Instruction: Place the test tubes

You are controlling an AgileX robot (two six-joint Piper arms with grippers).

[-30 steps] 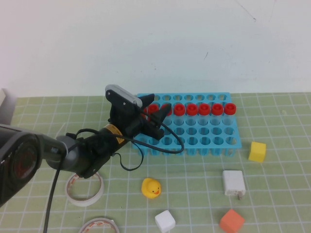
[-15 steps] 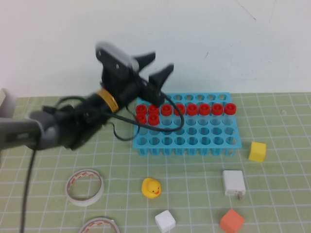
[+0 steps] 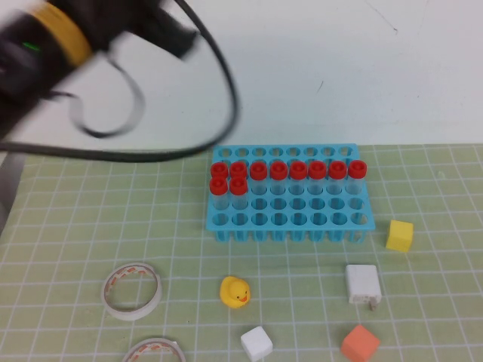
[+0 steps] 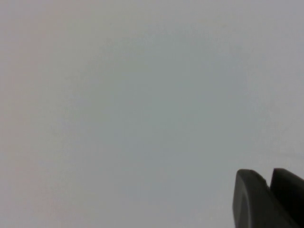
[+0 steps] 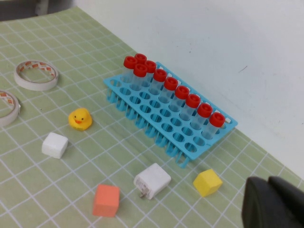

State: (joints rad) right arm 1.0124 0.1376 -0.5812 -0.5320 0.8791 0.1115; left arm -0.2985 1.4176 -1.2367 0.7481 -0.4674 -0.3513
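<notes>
Several clear test tubes with red caps stand upright in the blue rack: a full row with an empty row behind it and two more in the row in front, at its left end. The right wrist view shows the same tubes and rack. My left arm is raised high at the top left, blurred, far from the rack. My left gripper faces the blank wall, shut with nothing in it. My right gripper hangs shut and empty to the right of the rack, outside the high view.
Two tape rolls lie at the front left. A yellow duck, white cube, white charger and orange cube sit in front of the rack, a yellow cube to its right.
My left gripper has lifted away from the rack's left end, swung up and to the left, and its jaws have closed. The right arm has not moved.
</notes>
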